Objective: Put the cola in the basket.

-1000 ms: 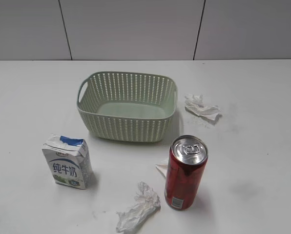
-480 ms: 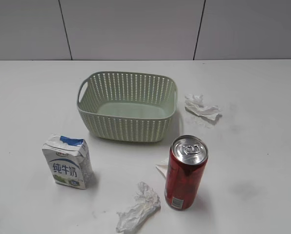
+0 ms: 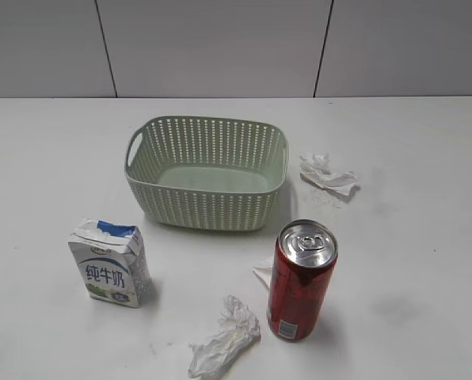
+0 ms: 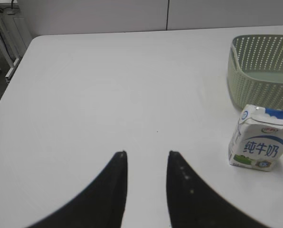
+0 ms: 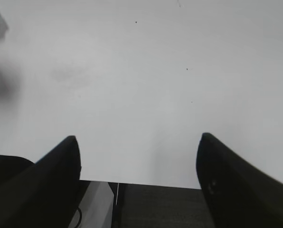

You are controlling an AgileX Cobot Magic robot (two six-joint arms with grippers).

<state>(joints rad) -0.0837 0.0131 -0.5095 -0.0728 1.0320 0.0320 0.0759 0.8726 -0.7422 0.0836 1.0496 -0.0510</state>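
Left gripper (image 4: 146,154): I see it only through its wrist camera, fingers a narrow gap apart, nothing between them, over bare white desk (image 4: 108,85) at the left.

Right of that, near-left in the exterior view, a white-and-blue cardboard milk carton (image 3: 109,264) stands upright. Not my target.

Far centre: the pale green perforated plastic basket (image 3: 207,207), rectangular with rounded corners, nothing visible inside it. Its left handle cut-out shows; the right one I can't make out from here.

Near centre, a crumpled white tissue (image 3: 222,336) lies just left of the can; a second white scrap pokes out from behind the can's left side, mostly hidden.

Near right of centre: the tall slim red metal cola can (image 3: 301,280), silver top with pull tab, upright, apart from the basket and nearer than its right end. My judgement: rigid but thin-walled, smooth and likely slippery, tall enough to tip if nudged high. I can't tell whether it is full. I would grip the mid-body, moderate squeeze.

Far right of the basket, another crumpled white tissue (image 3: 326,176).

Right gripper (image 5: 139,142): fingers spread wide, holding nothing, at the desk's near edge. The can is only a red sliver at its camera's left border. Neither gripper appears in the exterior view.
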